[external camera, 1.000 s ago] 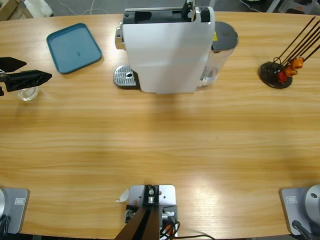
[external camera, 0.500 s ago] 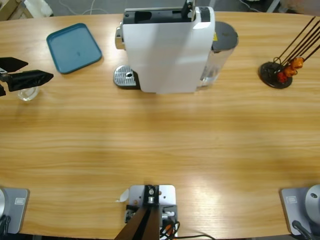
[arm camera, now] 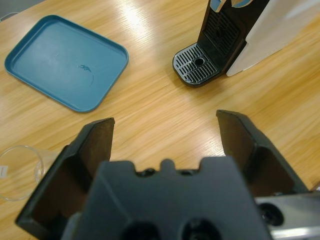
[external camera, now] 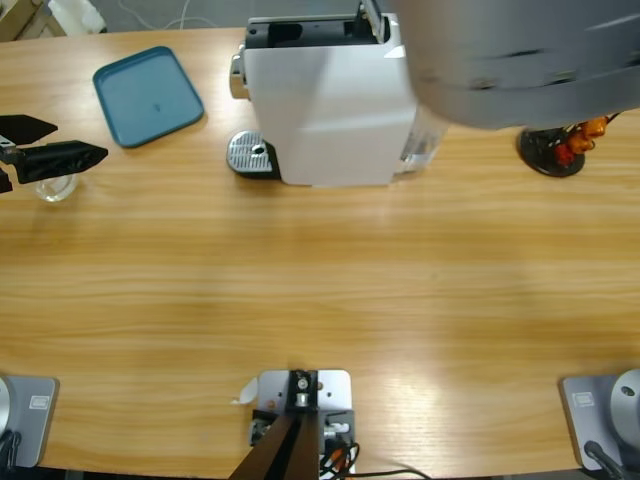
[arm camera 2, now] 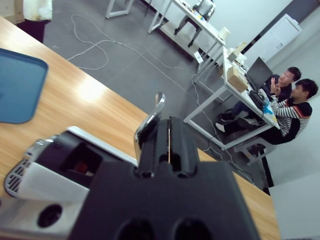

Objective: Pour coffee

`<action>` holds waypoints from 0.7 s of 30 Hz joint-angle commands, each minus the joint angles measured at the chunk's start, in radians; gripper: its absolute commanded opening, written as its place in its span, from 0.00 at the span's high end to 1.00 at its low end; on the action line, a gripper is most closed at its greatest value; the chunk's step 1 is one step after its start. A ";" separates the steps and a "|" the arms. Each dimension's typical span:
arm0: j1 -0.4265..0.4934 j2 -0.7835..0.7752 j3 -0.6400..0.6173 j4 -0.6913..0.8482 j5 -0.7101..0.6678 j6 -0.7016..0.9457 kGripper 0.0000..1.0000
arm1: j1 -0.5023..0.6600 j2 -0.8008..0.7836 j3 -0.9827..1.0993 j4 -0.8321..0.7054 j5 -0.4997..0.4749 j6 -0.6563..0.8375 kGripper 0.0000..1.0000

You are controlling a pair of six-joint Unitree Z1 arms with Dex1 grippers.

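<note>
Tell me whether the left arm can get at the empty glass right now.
Probably yes. The left gripper hangs open beside the glass at the table's edge, and nothing stands between them; the blue tray lies off to one side.

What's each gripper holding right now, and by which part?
Nothing held. The left gripper is open over bare table, the glass beside it, untouched. The right gripper is shut and empty, above the coffee machine lever.
</note>
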 commanded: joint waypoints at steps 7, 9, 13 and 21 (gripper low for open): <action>-0.013 0.031 0.037 -0.012 -0.015 -0.013 0.12 | 0.008 0.110 0.026 0.012 -0.010 0.026 1.00; -0.015 0.029 0.038 -0.012 -0.015 -0.015 0.12 | -0.004 0.111 0.044 0.012 -0.009 0.044 1.00; -0.015 0.032 0.038 -0.012 -0.015 -0.016 0.12 | -0.029 0.118 0.066 0.012 -0.004 0.073 1.00; -0.015 0.035 0.038 -0.012 -0.016 -0.016 0.12 | -0.054 0.140 0.052 0.011 0.030 0.076 1.00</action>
